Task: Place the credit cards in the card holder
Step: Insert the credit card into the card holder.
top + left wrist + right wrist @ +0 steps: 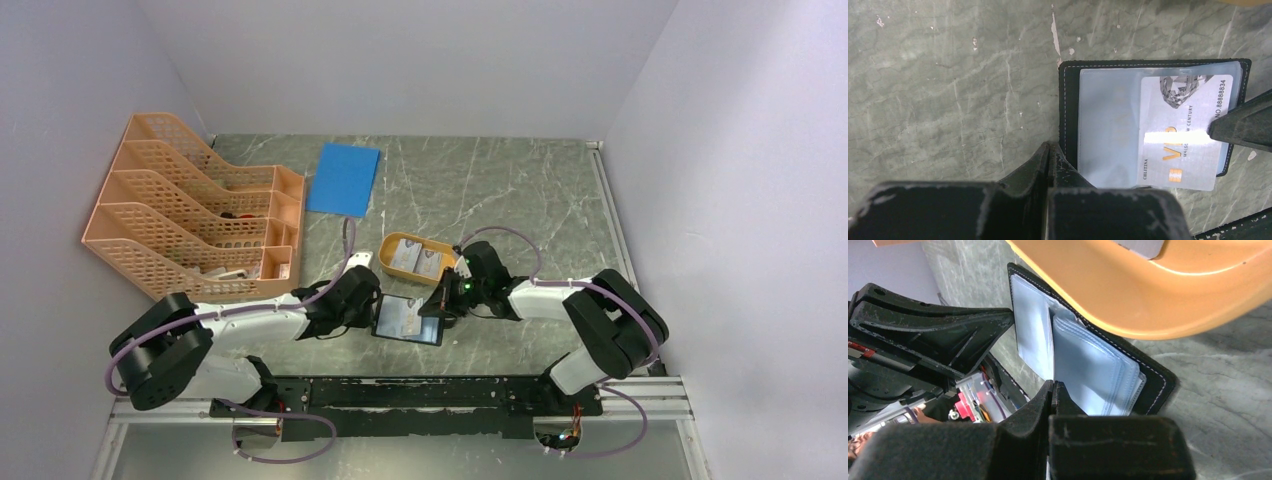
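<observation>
Top external view: the left gripper lies low on the grey marbled tabletop, its jaws closed together, its tip against the left edge of the small black folding card holder with clear plastic pockets, which lies open and flat between the two arms. In the left wrist view the two fingers are pressed together at the holder's stitched left border; whether they pinch the cover cannot be told. The right gripper is likewise clenched, with the edge of a card between its jaws. Its dark tip holds the right edge of this silvery-white card printed with gold "VIP" lettering, which sits partly inside a plastic pocket and overhangs the holder's near edge. From the right wrist view the closed fingers point at the stacked clear sleeves. Just behind the holder stands an orange oval dish holding more pale cards; its rim overhangs the holder in the right wrist view. Further back lie a flat blue sheet and a peach mesh file organiser.
</observation>
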